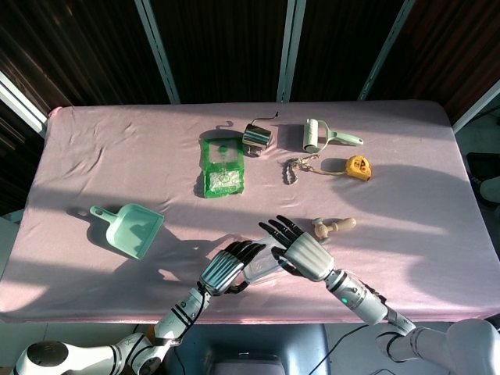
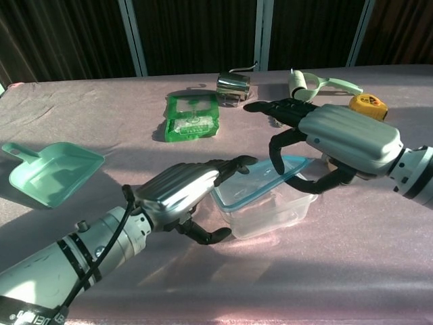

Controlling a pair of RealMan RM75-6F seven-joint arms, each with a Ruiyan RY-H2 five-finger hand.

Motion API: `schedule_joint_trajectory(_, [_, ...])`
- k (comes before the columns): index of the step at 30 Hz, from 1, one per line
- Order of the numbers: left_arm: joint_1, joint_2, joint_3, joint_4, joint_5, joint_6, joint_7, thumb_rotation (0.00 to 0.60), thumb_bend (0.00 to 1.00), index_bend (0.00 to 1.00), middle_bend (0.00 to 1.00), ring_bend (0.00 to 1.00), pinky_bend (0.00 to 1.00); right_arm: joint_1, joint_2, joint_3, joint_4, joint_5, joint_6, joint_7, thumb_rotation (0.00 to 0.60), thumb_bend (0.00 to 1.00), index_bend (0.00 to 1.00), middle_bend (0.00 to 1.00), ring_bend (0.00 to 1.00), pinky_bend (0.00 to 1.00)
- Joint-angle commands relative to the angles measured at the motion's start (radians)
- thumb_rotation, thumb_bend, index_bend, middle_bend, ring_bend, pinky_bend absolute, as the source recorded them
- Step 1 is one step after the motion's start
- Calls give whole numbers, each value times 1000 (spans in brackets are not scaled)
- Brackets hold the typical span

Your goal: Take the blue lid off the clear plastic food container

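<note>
Clear plastic food container [image 2: 267, 210] sits near the front edge of the pink-covered table [image 1: 94, 156], between the two hands. Blue lid [image 2: 260, 181] still on top, looks tilted, far-right corner raised toward the right hand. In the head view the container is mostly hidden under the hands.

Left hand [image 2: 179, 193]: fingers stretched out over the container's left side, fingertips [image 2: 240, 162] on the lid's left edge, thumb low against the container wall. Holding it.

Right hand [image 2: 338, 139]: thumb hooked under the lid's right edge, one finger bent down onto the lid top, pinching it; other fingers stretched out flat above.

Rest of table: mint dustpan [image 1: 129, 229] at left, green packet [image 1: 222, 166] mid-table with white print too small to read, shiny metal clip [image 1: 257, 137] behind it, lint roller [image 1: 316, 137] with pale green handle, yellow tape measure [image 1: 358, 167], small chain [image 1: 294, 169] beside it, wooden peg piece [image 1: 333, 227] near the right hand. No legible brand or label anywhere.
</note>
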Motion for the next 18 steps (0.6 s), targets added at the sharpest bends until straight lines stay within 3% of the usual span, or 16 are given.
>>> schedule_joint_trajectory(1, [1,3,-1,3,6,10,-2,600,290,0,414,309,170,-2,0,0,2,-4,12,0,600,575,764,115,0,0])
schedule_joint_trajectory(5, [0,6,-2,21,30,39,-21,600,289,0,301,173,50,-5,-1,5,5,-14,47,-3,600,576,773,126,0,0])
schedule_joint_trajectory(10, [0,9,-5,38,44,60,-29,600,290,0,108,15,1,-7,-3,15,7,-17,72,-11,600,575,777,140,0,0])
schedule_joint_trajectory(12, [2,17,-11,45,46,75,-33,600,290,0,49,0,0,-8,-6,28,10,-16,94,-19,600,575,777,142,0,0])
schedule_joint_trajectory(18, [15,59,-14,33,39,89,-27,600,289,0,33,0,0,-9,-13,56,23,-18,146,-49,600,575,781,153,0,0])
